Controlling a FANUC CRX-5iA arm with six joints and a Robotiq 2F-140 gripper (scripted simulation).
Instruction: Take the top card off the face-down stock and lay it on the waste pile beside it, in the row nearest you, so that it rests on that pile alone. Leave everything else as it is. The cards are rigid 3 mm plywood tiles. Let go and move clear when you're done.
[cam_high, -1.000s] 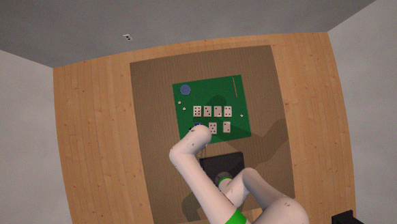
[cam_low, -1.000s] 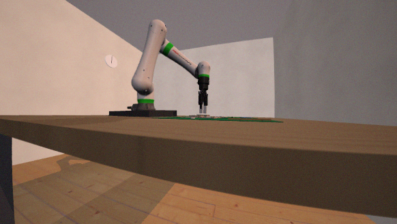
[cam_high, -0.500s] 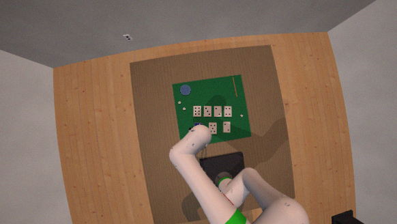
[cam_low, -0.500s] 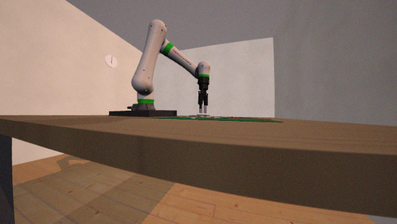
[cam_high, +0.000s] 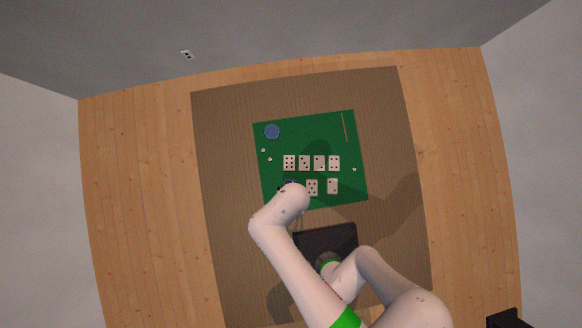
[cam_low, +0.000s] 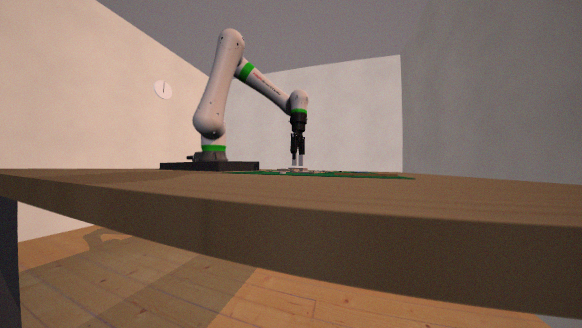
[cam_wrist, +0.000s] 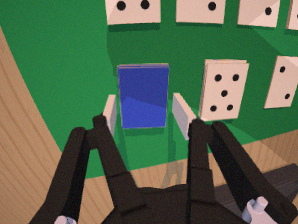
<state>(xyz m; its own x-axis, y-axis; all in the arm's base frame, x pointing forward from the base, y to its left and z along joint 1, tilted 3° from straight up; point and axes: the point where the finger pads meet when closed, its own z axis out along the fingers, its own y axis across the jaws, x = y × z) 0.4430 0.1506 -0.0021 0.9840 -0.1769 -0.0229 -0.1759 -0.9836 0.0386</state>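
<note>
Fingertips of the end effector (cam_wrist: 145, 111) are flanking the blue face-down stock (cam_wrist: 143, 95), standing apart along its long sides and gripping nothing. Its long axis is running away from the wrist; the waste pile (cam_wrist: 224, 88) is lying just right.

Beyond the hand (cam_wrist: 144, 117) we see four face-up cards (cam_high: 311, 162) in a row, a blue disc (cam_high: 272, 131) farther out, and a thin wooden stick (cam_high: 343, 127) far right.
</note>
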